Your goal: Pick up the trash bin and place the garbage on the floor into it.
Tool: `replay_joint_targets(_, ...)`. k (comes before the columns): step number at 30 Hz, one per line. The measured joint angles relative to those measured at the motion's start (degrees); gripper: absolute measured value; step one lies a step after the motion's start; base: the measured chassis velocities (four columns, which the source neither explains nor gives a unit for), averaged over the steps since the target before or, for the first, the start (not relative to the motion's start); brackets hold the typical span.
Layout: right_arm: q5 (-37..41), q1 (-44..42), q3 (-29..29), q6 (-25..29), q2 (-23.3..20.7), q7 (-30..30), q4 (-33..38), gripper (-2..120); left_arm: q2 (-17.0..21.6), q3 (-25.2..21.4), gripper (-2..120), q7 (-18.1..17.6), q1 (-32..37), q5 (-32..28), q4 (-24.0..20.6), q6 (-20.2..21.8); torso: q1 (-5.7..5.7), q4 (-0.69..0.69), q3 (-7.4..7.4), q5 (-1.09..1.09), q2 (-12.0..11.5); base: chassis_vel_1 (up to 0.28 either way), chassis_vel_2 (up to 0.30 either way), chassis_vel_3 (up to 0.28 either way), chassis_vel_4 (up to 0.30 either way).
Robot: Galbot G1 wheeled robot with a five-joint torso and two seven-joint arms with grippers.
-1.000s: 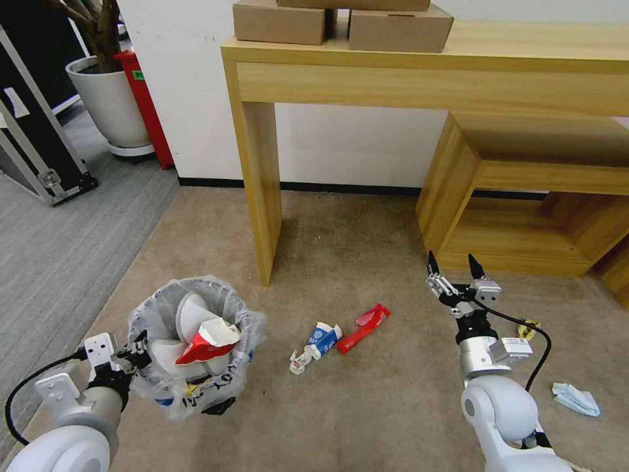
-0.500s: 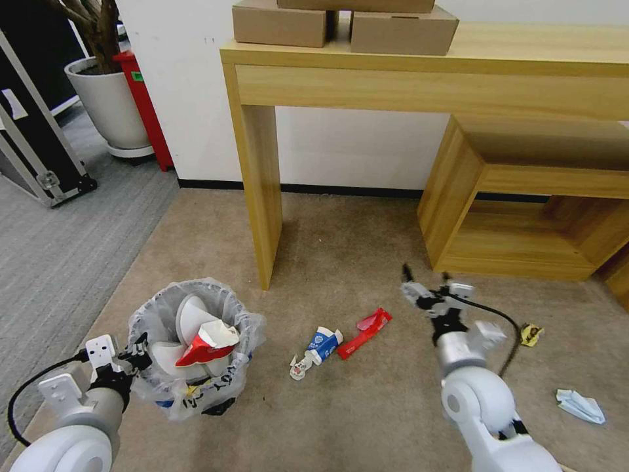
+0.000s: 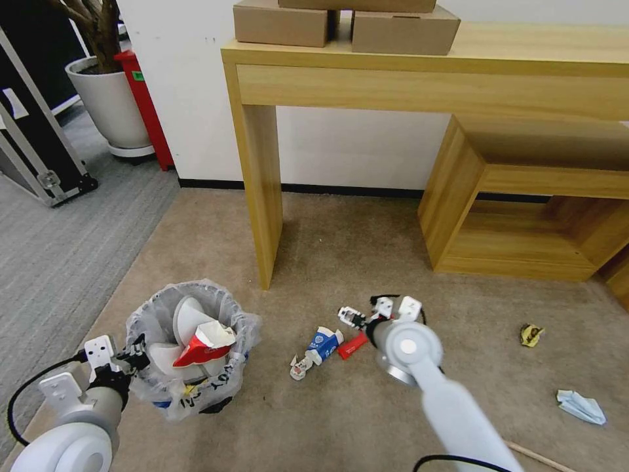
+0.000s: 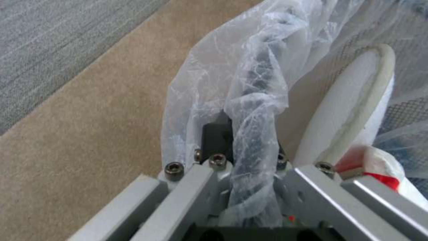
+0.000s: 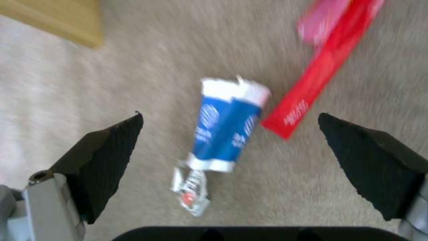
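Note:
The trash bin (image 3: 223,383), black with a crinkly white bag, stands on the beige floor (image 3: 341,262) at lower left. It holds white slippers (image 3: 187,321) and a red-white cup (image 3: 200,344). My left gripper (image 3: 134,353) is shut on the bin's bag-covered rim (image 4: 256,100). My right gripper (image 3: 365,313) hangs open, pointing down over the garbage: a crushed blue-white cup (image 5: 229,124), a red wrapper (image 5: 321,83) and a small crumpled scrap (image 5: 192,190). In the right wrist view the cup lies between the open fingertips. Farther right lie a yellow wrapper (image 3: 531,335), a light-blue mask (image 3: 580,406) and a wooden stick (image 3: 537,453).
A wooden desk leg (image 3: 262,196) stands just behind the bin and litter. A low wooden shelf (image 3: 517,216) stands at the right. Grey carpet (image 3: 59,242), a white planter (image 3: 108,98) and a black case (image 3: 33,144) lie to the left.
My right arm swung left and down, from near the shelf to above the blue cup and red wrapper. The left gripper kept its hold on the bin.

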Motion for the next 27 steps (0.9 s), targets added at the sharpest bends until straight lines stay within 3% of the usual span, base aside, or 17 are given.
replay_joint_targets(9, -4.9, 4.6, -3.8, 1.8, 6.0, -1.1, -17.0, 100, -0.4, 0.0, 1, 0.0, 0.0, 0.1, 0.7, 0.0, 0.0, 0.01, 0.0, 0.01, 0.0, 0.0, 0.0, 0.0, 0.0)
replay_joint_targets(20, -9.6, 5.6, -4.5, 2.2, 8.5, -5.0, -21.9, 95, -0.7, 0.2, 1, 0.0, -0.4, 0.4, 1.4, -0.1, 0.0, 0.01, 0.0, 0.01, 0.0, 0.0, 0.0, 0.0, 0.0)
replay_joint_targets(27, -11.9, 7.1, -6.3, 2.7, 11.0, -6.5, -25.4, 80, -0.8, 0.2, 1, 0.0, -0.3, 0.5, 1.7, -0.2, 0.0, 0.02, 0.0, 0.02, 0.0, 0.0, 0.0, 0.0, 0.0)
